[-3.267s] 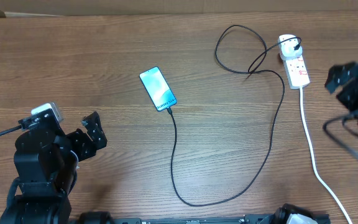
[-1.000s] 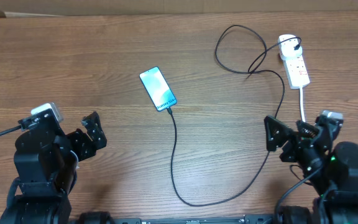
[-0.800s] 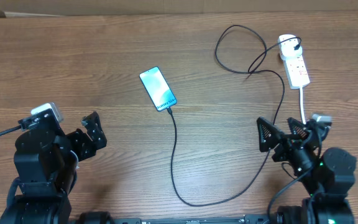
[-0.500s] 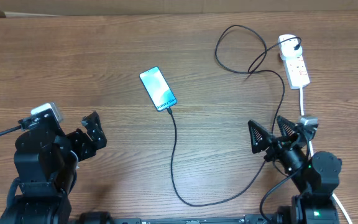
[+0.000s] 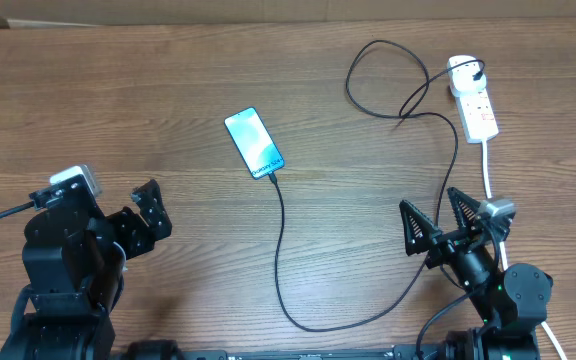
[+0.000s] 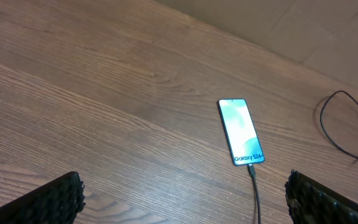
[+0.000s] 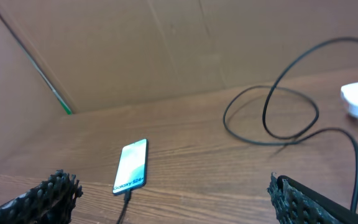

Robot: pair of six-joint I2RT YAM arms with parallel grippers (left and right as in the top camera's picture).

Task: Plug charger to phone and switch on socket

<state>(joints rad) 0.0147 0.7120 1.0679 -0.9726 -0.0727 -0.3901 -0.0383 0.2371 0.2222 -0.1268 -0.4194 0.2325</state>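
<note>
Left gripper (image 6: pixel 185 202) hangs over the near-left part of the wooden table (image 5: pixel 88 90), jaws spread wide with nothing between them. Right of it, toward the middle, the phone (image 5: pixel 254 143) lies flat and face up, its screen pale teal, set at a slant. The charger (image 5: pixel 280 250) meets the phone's lower end with its small black tip — whether it is fully seated I cannot tell. From there it runs toward the near edge, curves right, climbs and loops before reaching a white plug (image 5: pixel 461 72). The right gripper (image 5: pixel 430 200) sits near the front right, fingers splayed apart and empty, the black cable running beneath it. Furthest right lies the socket (image 5: pixel 478 108), the plug in its far end — its thick white cord (image 5: pixel 489 165) runs toward the near edge under the right arm.
</note>
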